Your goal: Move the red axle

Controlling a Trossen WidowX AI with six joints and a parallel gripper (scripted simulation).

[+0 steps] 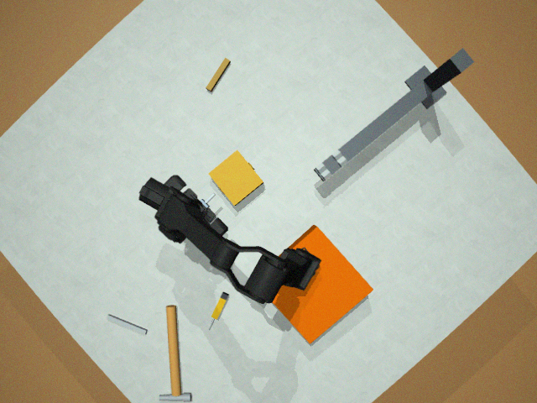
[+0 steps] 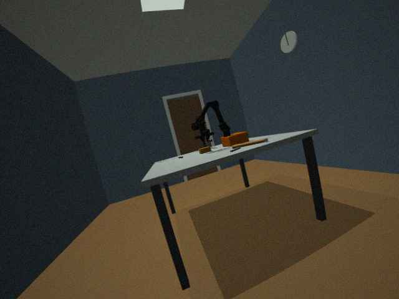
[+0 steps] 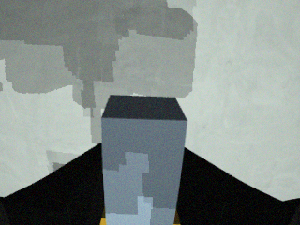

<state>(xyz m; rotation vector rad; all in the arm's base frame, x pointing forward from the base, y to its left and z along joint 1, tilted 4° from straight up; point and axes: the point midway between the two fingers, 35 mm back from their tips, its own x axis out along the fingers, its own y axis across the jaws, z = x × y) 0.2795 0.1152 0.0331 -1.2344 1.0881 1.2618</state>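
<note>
One grey-blue tool (image 1: 210,200) (image 2: 204,144) (image 3: 143,141) is pinched between the fingers (image 1: 205,204) (image 2: 204,142); off-line contact could twist it or shove the yellow block (image 1: 236,177) (image 2: 204,149) (image 3: 103,222), presumably the beam. Red axle not visible; judged inside that block, beside the fingers and outside their grip.

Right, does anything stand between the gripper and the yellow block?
Only the grey metal tool that the gripper is shut on: its thin rod pokes out toward the yellow block. Nothing else visible stands in that gap. The red axle itself isn't visible, so I can't tell about its own path.
</note>
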